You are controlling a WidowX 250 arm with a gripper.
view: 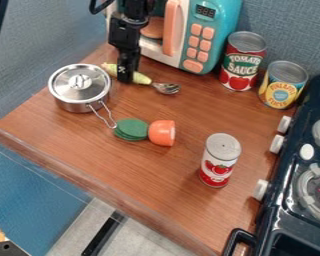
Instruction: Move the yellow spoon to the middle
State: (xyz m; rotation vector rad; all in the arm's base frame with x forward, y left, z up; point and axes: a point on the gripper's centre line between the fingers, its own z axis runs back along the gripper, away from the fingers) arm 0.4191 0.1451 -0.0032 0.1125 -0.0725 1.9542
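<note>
Wood-grain counter [122, 175], warm brown, set against blue-grey fabric-like walls [62, 35]. Below its near edge, blue and pale grey flooring [66, 232]. At the back, a toy microwave [219, 30], teal and white with peach buttons and handle. Dark toy stove [279, 222] along the right side, white knobs facing the counter.

On the wood: lidded metal pot [80, 90] at left, wire handle angled toward a small stack of green discs [129, 130]; orange cup [163, 133] on its side, against the discs. Red-and-white can [219, 162] upright, nearer the front. Two more cans [243, 62] upright at back right.

Yellow spoon [142, 79]: lying at the back left, between pot and microwave. Thick yellow-green handle pointing back left, shiny metal bowl toward the right. Black claw [124, 80] hangs down over the handle, covering its middle. Cannot tell how far open, or whether it grips the handle.
</note>
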